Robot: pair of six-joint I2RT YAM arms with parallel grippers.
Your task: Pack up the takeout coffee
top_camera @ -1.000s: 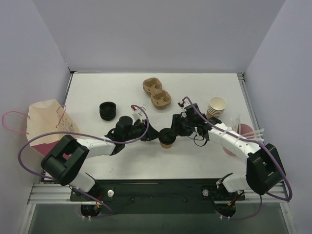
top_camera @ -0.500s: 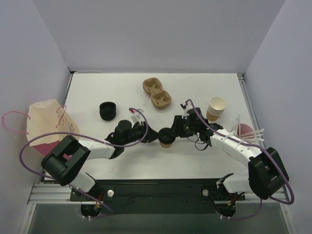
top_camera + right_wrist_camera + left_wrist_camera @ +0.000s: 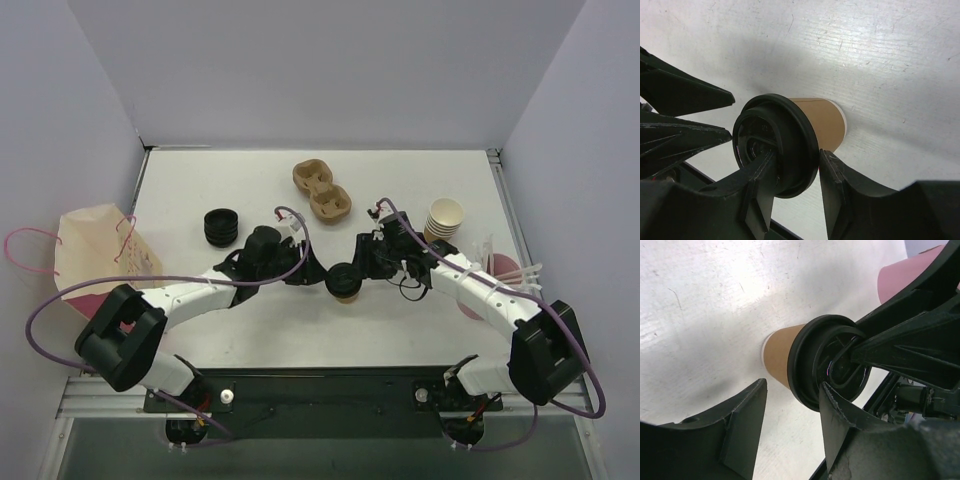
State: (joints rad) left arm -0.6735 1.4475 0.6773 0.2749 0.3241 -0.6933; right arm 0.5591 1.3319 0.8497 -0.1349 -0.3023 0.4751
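Note:
The takeout coffee (image 3: 343, 282), a brown paper cup with a black lid, stands upright at the table's middle. My right gripper (image 3: 357, 272) is shut on its lid rim. In the right wrist view, one finger presses inside the lid top and the other outside the rim (image 3: 795, 170), with the brown cup wall (image 3: 822, 122) beyond. My left gripper (image 3: 306, 268) is open just left of the cup. In the left wrist view its fingers (image 3: 790, 425) stand apart, with the cup (image 3: 780, 352) ahead and the right-hand finger close to the lid edge.
A brown two-well cup holder (image 3: 322, 193) lies behind the cup. A stack of black lids (image 3: 221, 227) is at the back left and a stack of lidless tan cups (image 3: 443, 221) at the right. A paper bag (image 3: 95, 255) stands at the left edge, and pink items (image 3: 497, 272) at the right.
My left gripper drew back a little, then came forward to the right, close to the cup. My right gripper keeps its hold on the lid, and the cup has barely moved.

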